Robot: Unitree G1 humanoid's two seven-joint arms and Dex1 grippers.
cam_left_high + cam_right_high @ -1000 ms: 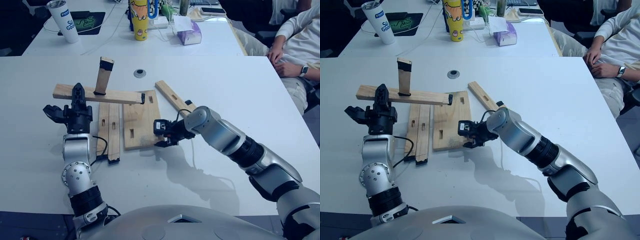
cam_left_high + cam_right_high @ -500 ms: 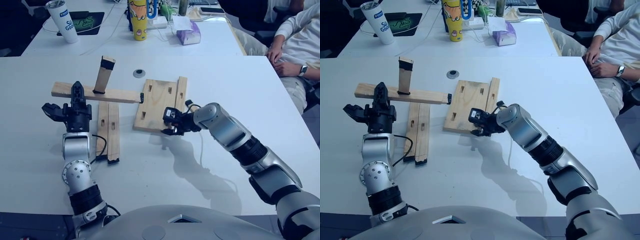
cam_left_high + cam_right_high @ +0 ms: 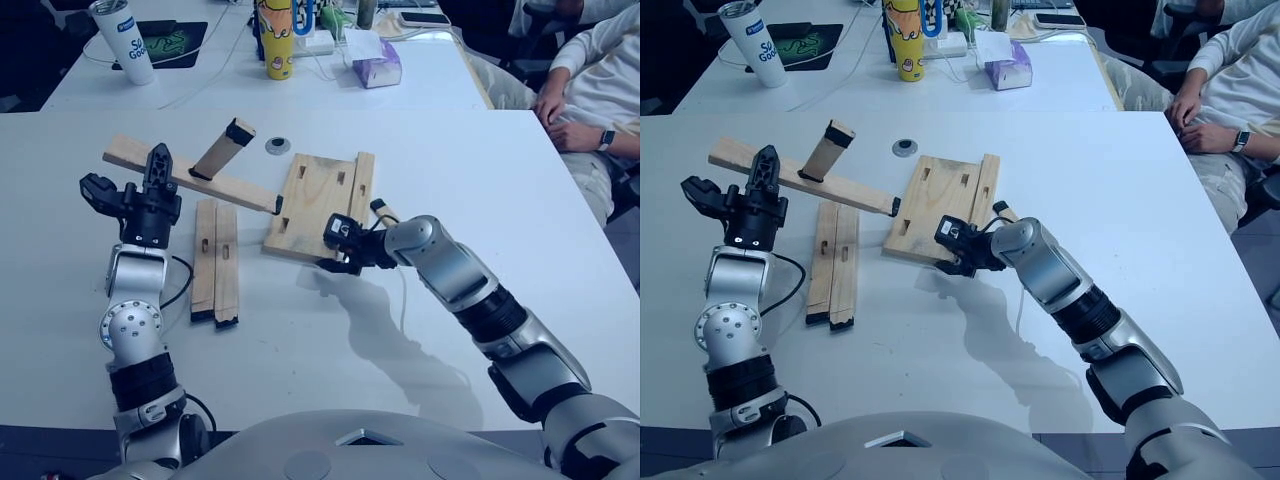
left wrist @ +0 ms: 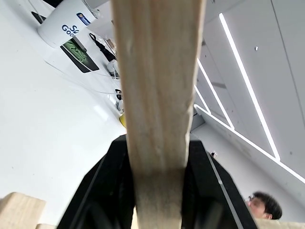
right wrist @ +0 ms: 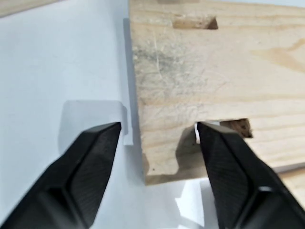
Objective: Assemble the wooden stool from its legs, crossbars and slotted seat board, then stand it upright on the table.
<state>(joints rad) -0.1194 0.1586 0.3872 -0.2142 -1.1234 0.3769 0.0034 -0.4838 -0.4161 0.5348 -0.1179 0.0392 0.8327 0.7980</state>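
Left gripper (image 3: 157, 178) clamped on long wooden bar (image 3: 228, 184), now tilted above table, short capped piece (image 3: 222, 148) leaning with it. Right gripper (image 3: 338, 246), fingers apart, straddles slotted seat board (image 3: 308, 195) corner. Board has slid rightward, away from two slotted bars (image 3: 216, 262). Assembly looks barely begun.

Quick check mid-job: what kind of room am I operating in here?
Probably an office or lab workspace: white desks, a tumbler and tissue box on the far one, strip lights overhead.

Office, likely: white desks (image 3: 440, 85), tumbler (image 3: 125, 40)
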